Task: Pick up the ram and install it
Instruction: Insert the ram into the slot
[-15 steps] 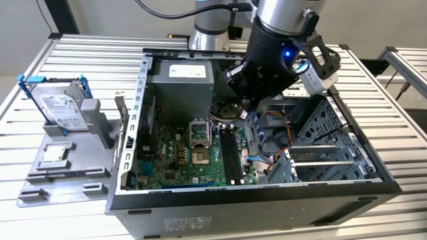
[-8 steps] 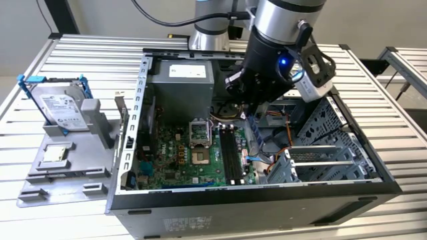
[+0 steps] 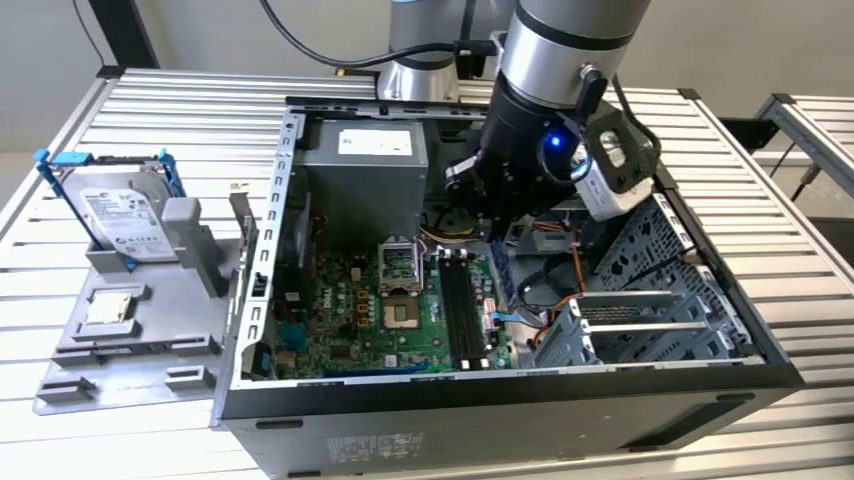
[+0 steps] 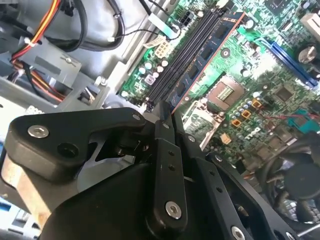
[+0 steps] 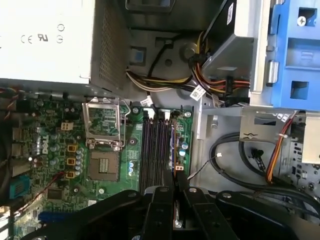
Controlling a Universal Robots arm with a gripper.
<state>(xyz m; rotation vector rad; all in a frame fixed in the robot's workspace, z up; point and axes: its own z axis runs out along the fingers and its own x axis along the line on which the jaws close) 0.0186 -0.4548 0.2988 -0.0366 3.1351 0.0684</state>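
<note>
Second wrist view: I see my gripper point(image 4: 167, 117) with its matte black fingers point(image 4: 164, 145) clenched on the ram point(image 4: 207, 50), a thin blue board with black chips held edge-on in the air above the green motherboard point(image 4: 260, 90). The open steel case point(image 3: 641, 395) rests on a ribbed metal table point(image 3: 174, 110).

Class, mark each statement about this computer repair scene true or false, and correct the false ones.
1. The tool grips the ram. True.
2. The ram lies beside the case on the table. False: it is held on edge in the air beside the memory slots of the motherboard.
3. The hard drive sits outside the case. True.
4. The case is closed. False: its side is open.
</note>
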